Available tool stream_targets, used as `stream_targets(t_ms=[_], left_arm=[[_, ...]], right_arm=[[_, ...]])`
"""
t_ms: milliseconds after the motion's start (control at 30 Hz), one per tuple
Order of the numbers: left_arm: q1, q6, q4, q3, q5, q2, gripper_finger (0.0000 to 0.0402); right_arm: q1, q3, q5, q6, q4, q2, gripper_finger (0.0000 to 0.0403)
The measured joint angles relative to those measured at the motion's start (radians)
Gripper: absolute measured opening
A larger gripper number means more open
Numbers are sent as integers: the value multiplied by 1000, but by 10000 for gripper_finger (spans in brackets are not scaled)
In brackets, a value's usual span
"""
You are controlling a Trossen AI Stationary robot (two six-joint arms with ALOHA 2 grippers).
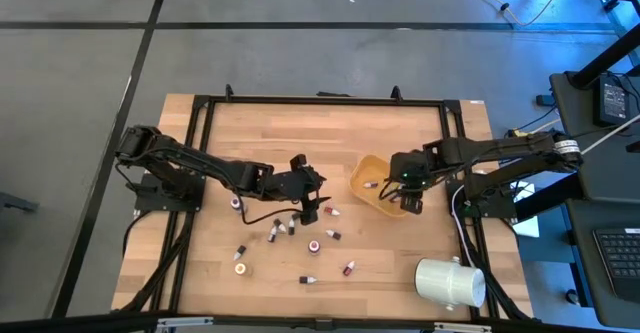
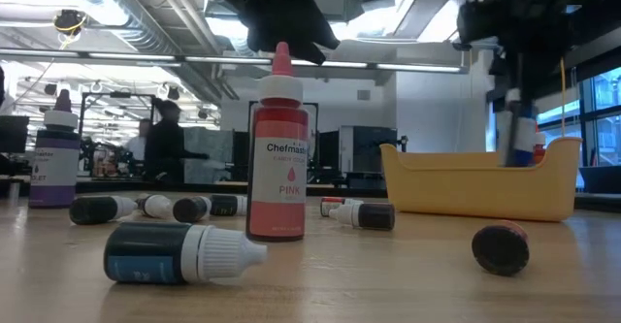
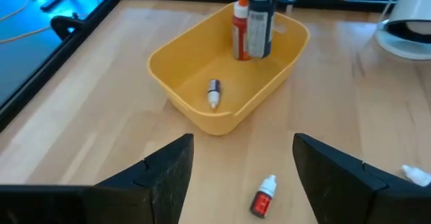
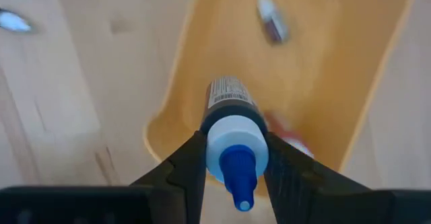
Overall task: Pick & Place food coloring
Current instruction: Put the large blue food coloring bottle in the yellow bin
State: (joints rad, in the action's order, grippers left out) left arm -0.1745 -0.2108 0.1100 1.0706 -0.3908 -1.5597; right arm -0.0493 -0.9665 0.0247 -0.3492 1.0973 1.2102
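Right end effector [image 4: 232, 158] hangs over the yellow-orange plastic bowl [image 1: 372, 166], clamped on a dark dropper bottle with white collar and blue tip [image 4: 231, 126]; fingers press both sides of its neck, the bottle upright above the bowl floor. Bowl sits right of centre on the light wooden worktop [image 1: 260, 123], closer to the right edge. Inside it: one small dark bottle with white cap [image 3: 213, 93] lying flat, and a red bottle with orange cap [image 3: 240, 23] standing just beside the held one.

Left end effector [image 3: 237, 170] is poised near mid-worktop, left of the bowl, fingers spread wide with nothing between them. A small red bottle with white cap [image 3: 263, 197] lies on the wood below and ahead of it, apart from both fingers.

Remaining tiny bottles scattered across the centre toward the front edge; among them a pink bottle labelled PINK [image 2: 279, 158] standing upright, a dark bottle with white cap [image 2: 179, 252] on its side. Large white cylinder [image 1: 450, 282] rests at the front right corner.
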Motion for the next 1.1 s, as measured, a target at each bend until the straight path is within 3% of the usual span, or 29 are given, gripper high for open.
stream_targets(t_ms=[200, 633, 1100], left_arm=[[0, 22, 0, 0, -5, -1, 245], [0, 24, 0, 0, -5, -1, 246], [0, 24, 7, 0, 5, -1, 247]], right_arm=[[-29, 28, -56, -51, 18, 0, 128], [-41, 148, -57, -69, -76, 0, 133], [-41, 168, -58, -69, -106, 0, 136]])
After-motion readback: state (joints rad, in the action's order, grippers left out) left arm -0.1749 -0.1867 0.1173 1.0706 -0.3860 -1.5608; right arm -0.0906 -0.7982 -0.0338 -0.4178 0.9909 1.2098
